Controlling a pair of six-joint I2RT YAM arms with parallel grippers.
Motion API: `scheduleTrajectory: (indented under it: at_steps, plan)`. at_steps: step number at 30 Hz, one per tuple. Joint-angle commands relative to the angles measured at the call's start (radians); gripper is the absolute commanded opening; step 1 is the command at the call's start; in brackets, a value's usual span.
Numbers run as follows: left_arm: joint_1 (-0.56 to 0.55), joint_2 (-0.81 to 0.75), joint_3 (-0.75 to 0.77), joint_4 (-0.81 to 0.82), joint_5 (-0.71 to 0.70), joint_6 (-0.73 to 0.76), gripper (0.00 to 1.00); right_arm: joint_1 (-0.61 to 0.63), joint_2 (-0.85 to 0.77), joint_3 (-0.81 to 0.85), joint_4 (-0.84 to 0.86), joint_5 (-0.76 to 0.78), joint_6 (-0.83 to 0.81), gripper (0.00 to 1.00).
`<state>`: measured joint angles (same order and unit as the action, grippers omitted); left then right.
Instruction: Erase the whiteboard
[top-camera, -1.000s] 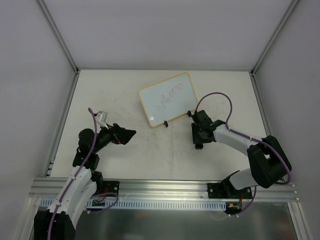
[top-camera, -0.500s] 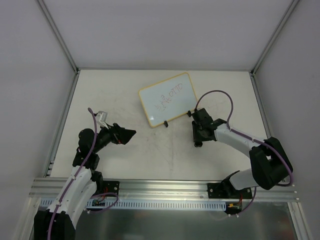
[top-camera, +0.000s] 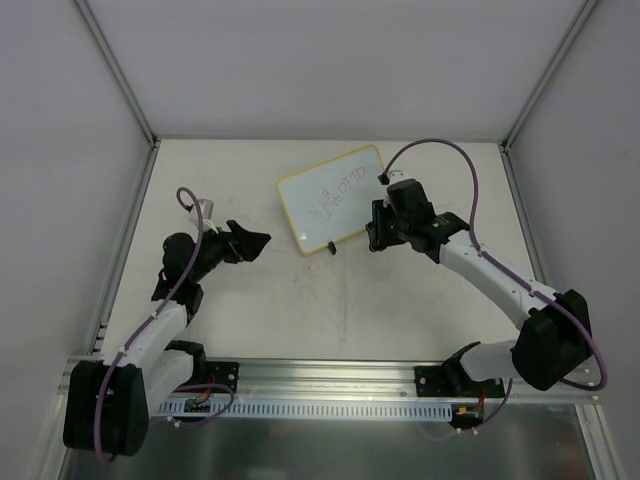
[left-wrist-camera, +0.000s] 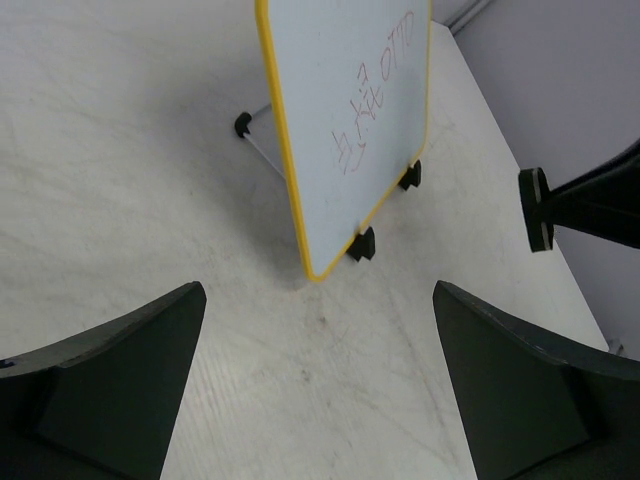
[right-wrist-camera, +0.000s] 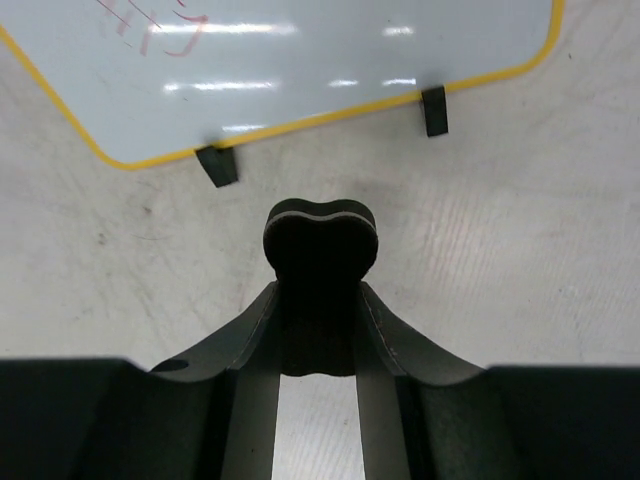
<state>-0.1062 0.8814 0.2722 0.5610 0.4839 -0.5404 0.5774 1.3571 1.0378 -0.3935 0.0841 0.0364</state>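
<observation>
The whiteboard (top-camera: 333, 198) stands tilted on two black clip feet at the table's far middle, with faint red handwriting on it. It also shows in the left wrist view (left-wrist-camera: 350, 120) and in the right wrist view (right-wrist-camera: 300, 70). My right gripper (top-camera: 380, 228) is shut on a small black eraser block (right-wrist-camera: 320, 240). It holds the block just in front of the board's lower right edge, near the feet and apart from the board. My left gripper (top-camera: 250, 243) is open and empty, left of the board and facing it, with table between its fingers (left-wrist-camera: 110, 380).
The eraser's end and my right gripper show at the right edge of the left wrist view (left-wrist-camera: 545, 208). A thin metal prop (left-wrist-camera: 262, 150) supports the board from behind. Grey walls and metal rails (top-camera: 125, 240) enclose the table.
My right arm has lifted and swung away from me with the eraser, up to the board's right lower edge. My left arm has moved slightly farther and turned toward the board.
</observation>
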Motion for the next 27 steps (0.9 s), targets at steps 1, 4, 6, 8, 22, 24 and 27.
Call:
scheduleTrajectory:
  at_steps: [1, 4, 6, 8, 22, 24, 27]
  plan:
    - [-0.010, 0.132, 0.113, 0.158, -0.027, 0.014, 0.99, 0.013, 0.007, 0.090, 0.004, -0.053, -0.029, 0.14]
    - [-0.010, 0.229, 0.176, 0.207, 0.001, -0.010, 0.99, 0.022, 0.030, 0.151, 0.005, -0.043, -0.059, 0.02]
    - [-0.010, 0.257, 0.197, 0.241, 0.030, -0.018, 0.99, 0.027, 0.059, 0.186, 0.008, -0.058, -0.066, 0.00]
    - [-0.010, 0.274, 0.199, 0.255, 0.030, -0.009, 0.99, 0.035, 0.074, 0.200, 0.019, -0.050, -0.061, 0.00]
    - [0.080, 0.599, 0.349, 0.582, 0.185, -0.056, 0.99, 0.050, 0.175, 0.280, 0.185, -0.179, -0.108, 0.00]
    - [0.097, 0.695, 0.361, 0.717, 0.245, -0.093, 0.99, 0.052, 0.178, 0.291, 0.202, -0.211, -0.121, 0.00]
    - [0.106, 0.822, 0.390, 0.871, 0.298, -0.185, 0.99, 0.052, 0.175, 0.291, 0.225, -0.207, -0.124, 0.00]
